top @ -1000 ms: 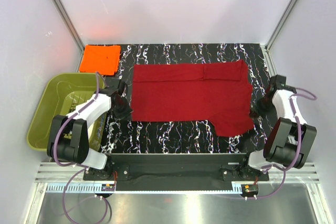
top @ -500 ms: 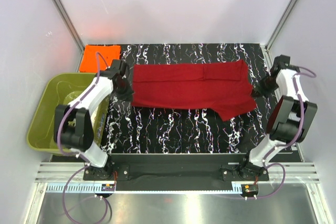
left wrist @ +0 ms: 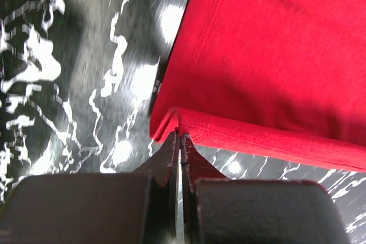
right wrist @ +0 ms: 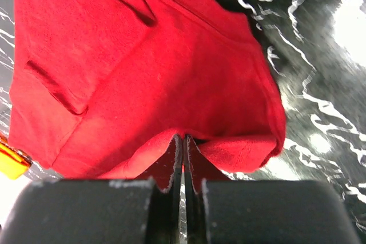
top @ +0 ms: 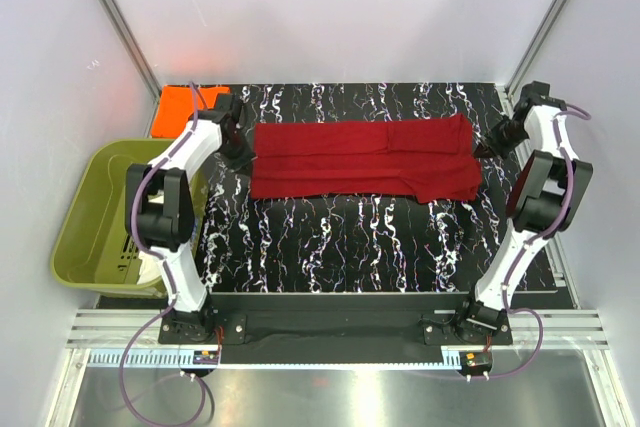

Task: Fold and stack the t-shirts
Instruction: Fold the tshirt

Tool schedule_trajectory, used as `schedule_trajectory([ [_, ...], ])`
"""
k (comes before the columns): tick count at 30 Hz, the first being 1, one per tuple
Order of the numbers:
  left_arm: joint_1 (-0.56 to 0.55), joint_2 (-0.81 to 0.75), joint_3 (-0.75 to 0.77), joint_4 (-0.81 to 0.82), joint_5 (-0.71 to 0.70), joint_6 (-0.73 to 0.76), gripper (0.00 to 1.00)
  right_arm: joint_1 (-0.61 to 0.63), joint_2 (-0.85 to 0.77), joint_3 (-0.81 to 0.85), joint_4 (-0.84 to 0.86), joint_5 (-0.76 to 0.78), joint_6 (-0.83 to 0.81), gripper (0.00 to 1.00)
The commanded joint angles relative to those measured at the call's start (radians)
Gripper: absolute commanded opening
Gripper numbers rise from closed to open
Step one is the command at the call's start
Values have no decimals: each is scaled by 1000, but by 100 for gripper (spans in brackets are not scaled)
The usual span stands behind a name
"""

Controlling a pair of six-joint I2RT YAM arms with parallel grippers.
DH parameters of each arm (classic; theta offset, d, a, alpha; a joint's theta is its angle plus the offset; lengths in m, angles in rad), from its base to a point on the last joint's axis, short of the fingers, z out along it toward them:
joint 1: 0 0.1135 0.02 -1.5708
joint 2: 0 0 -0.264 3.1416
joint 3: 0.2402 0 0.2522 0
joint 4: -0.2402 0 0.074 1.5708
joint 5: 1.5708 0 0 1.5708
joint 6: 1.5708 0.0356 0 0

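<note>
Table (top: 350, 237): right of olive tub (top: 90, 217).
Red t-shirt (top: 360, 157): on table right of tub, doubled into long band.
Orange t-shirt (top: 180, 102): behind tub, folded, probably stack base.
Left gripper (left wrist: 178, 141): clenched on red edge nearest tub.
Right gripper (right wrist: 183, 141): clenched on edge farthest from tub, likely to set fold down evenly.

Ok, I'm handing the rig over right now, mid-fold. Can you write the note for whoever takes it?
The left gripper: jaws shut on the left end of the red t-shirt.
The right gripper: jaws shut on its right end.
It lies doubled over as a band across the far part of the table. The orange t-shirt sits at the far left corner, apparently folded, partly hidden by the left arm. The green tub stands off the table's left edge.
Done: the first lengthwise fold of the red one, it seems.
Left: release, fold it smaller, stack the two shirts.
</note>
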Motion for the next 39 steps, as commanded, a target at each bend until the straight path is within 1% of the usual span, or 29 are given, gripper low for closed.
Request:
schedule_trajectory([
  [1,14,42,87,-7,-19,28,0,7,39,82,-31,-51,-35,4],
  [7,18,108,153,-8,-13,24,0,8,103,159,-48,-84,-58,4],
  [13,27,153,218,-13,-24,19,0,18,160,218,-48,-113,-60,1],
  [20,38,209,285,-33,-24,19,0,25,212,292,-63,-132,-47,1],
  [28,44,246,302,-33,-19,19,0,39,266,382,-72,-156,-26,1],
  [39,49,289,340,-38,-13,18,0,47,335,473,-98,-146,-18,2],
])
